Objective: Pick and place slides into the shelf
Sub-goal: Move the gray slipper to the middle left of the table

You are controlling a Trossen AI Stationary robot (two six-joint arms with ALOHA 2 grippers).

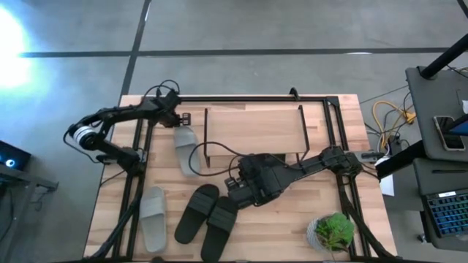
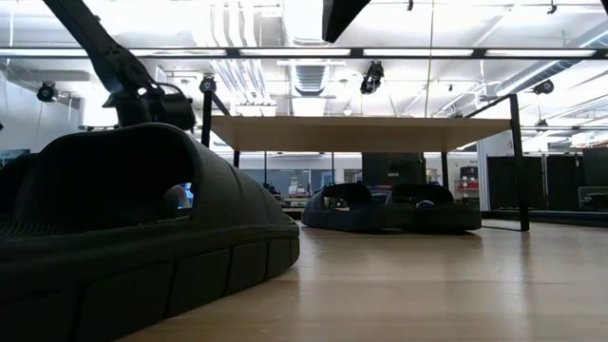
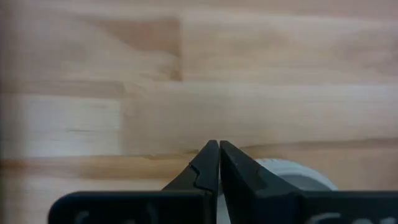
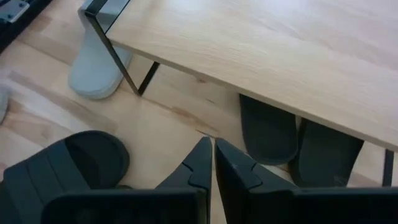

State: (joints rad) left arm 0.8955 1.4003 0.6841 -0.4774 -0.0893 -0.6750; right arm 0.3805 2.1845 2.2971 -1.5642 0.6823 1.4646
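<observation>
The shelf (image 1: 252,128) stands at the table's far middle. Two black slides (image 4: 267,127) (image 4: 326,152) lie under its top board. Two more black slides (image 1: 196,212) (image 1: 219,226) lie side by side on the table near the front. One light grey slide (image 1: 186,146) lies by the shelf's left end, and another (image 1: 152,218) at the front left. My left gripper (image 3: 219,146) is shut over the far end of the grey slide by the shelf (image 3: 292,174); I cannot tell whether it touches it. My right gripper (image 4: 213,144) is shut and empty above the table, between the shelf's front and the black pair.
A small potted plant (image 1: 333,230) stands at the front right corner. Black frame rails (image 1: 139,168) run along the table's left and right sides. In the low view one black slide (image 2: 142,237) fills the left foreground.
</observation>
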